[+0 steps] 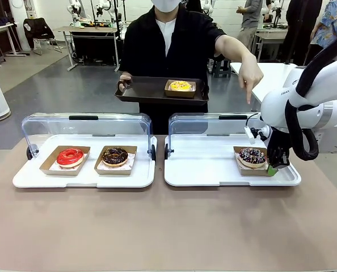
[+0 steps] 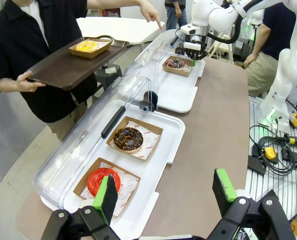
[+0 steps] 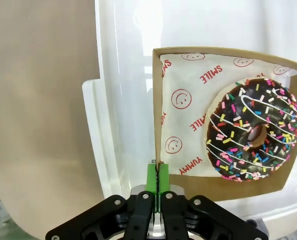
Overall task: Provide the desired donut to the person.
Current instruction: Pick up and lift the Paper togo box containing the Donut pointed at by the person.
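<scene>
Surface [image 1: 157, 226]: person [image 1: 168, 45] at far side, hand [image 1: 249, 72] pointing down over right white tray [image 1: 202, 164], brown tray [image 1: 148, 90] in the other. Sprinkled donut [image 1: 252, 156] sits in cardboard box [image 3: 223, 186] at the white tray's right end. Right fingers [image 3: 151, 175] pinch the box edge. Left fingers [image 2: 107, 192] spread, empty.

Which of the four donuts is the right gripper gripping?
The sprinkled chocolate donut, alone in the right white tray: the right gripper pinches its box edge.

Grey floor [image 1: 43, 79], metal worktable [image 1: 89, 29], black chair [image 1: 39, 28]
</scene>
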Motion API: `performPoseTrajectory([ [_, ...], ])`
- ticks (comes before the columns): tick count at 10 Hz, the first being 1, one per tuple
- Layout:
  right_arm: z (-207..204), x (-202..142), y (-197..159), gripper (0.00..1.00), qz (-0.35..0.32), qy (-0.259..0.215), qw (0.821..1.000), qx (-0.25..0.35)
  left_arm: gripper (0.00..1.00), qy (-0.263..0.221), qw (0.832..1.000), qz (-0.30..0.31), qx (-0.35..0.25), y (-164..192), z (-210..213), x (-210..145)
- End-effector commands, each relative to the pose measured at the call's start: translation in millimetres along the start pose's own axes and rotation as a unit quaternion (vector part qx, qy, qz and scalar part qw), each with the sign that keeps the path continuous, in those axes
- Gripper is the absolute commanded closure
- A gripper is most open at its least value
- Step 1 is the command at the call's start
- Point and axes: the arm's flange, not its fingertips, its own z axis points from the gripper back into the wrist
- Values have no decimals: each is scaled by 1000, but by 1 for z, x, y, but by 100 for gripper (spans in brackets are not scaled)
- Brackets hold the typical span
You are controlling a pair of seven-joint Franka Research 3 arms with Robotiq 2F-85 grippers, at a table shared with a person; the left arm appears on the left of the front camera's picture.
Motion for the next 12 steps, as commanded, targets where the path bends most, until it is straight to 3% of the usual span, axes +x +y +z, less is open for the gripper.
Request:
performPoseTrajectory([
  [1,10,1,9,100,2,15,1000,-8,0,-7,1000,0,-1,-1,1,1],
  [8,108,-15,103,100,-7,30,999,-42,0,-7,1000,0,-1,-1,1,1],
  [12,188,-23,160,100,-11,47,996,-79,0,-7,1000,0,-1,-1,1,1],
])
